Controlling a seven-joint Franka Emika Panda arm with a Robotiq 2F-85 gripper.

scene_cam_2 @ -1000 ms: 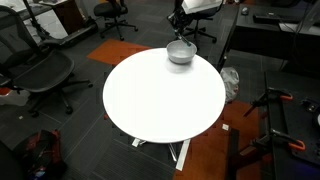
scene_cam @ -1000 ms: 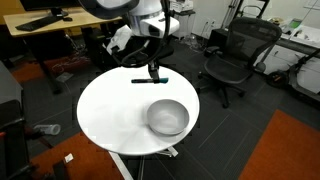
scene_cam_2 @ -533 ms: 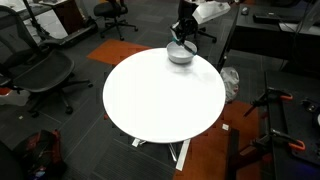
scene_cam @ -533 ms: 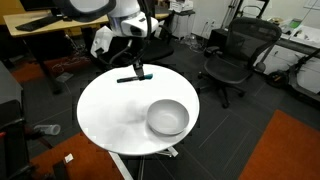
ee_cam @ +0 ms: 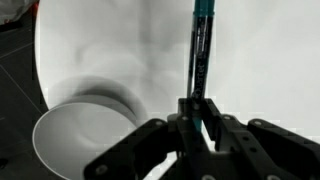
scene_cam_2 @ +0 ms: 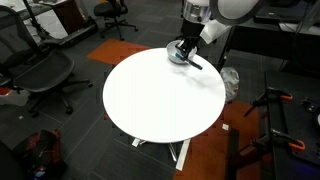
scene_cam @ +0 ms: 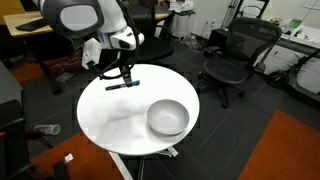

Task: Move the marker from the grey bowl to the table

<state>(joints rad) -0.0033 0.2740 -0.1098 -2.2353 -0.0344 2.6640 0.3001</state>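
A: Entry: task status. Where is the marker [scene_cam: 122,86]?

B: Out of the grey bowl [scene_cam: 167,117]. The jaws are pinching it across the barrel, and it lies level over the far side of the table [scene_cam: 105,125].

A: Set down yet?

B: Not yet. It hangs well above the white top, and it is not touching. In the wrist view the marker runs straight out from the jaws, teal end away, with only table under it.

A: So what remains?

B: My read is that the lift out and the carry are done. What is left is lowering, spreading the jaws, and backing the arm [scene_cam: 75,18] off.

A: And the bowl?

B: It has nothing in it that I can see. It sits toward the near edge, well apart from the marker.

A: Anything in the way?

B: Nothing under the marker in these views. Around the table there are office chairs [scene_cam: 235,55], a wooden desk [scene_cam: 40,25] behind the arm, and orange carpet [scene_cam: 290,150]. All are off the table and well clear of the drop spot. One risk is that a round barrel may roll once it is let go.
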